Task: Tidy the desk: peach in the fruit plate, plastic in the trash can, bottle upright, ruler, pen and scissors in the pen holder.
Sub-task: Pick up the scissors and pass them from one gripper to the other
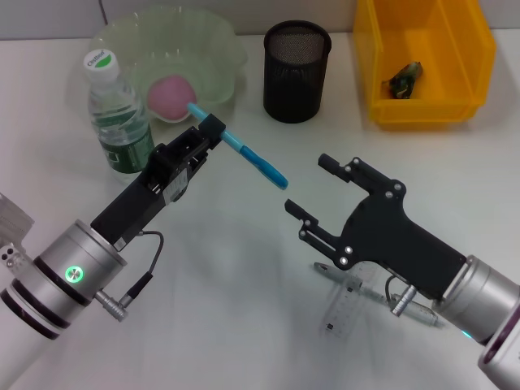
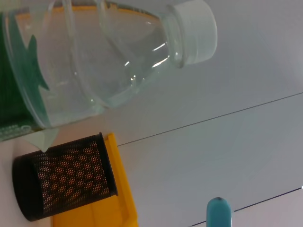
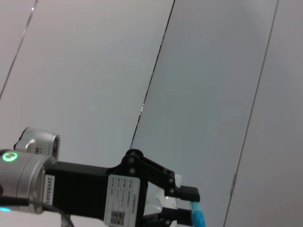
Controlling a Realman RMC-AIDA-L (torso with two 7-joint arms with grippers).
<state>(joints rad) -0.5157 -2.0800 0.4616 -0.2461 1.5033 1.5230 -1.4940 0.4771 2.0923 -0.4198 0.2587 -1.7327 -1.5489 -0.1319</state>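
your left gripper point(image 1: 213, 130) has its fingers clenched on the blue pen point(image 1: 252, 158), lifted between the bottle point(image 1: 119, 114) and pen holder point(image 1: 296, 71); your right gripper point(image 1: 311, 192) hangs spread wide above the worktop point(image 1: 244, 284).

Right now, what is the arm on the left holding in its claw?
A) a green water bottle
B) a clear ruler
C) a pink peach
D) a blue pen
D: the left gripper is shut on the blue pen, lifted above the table and angled out toward the black mesh pen holder.
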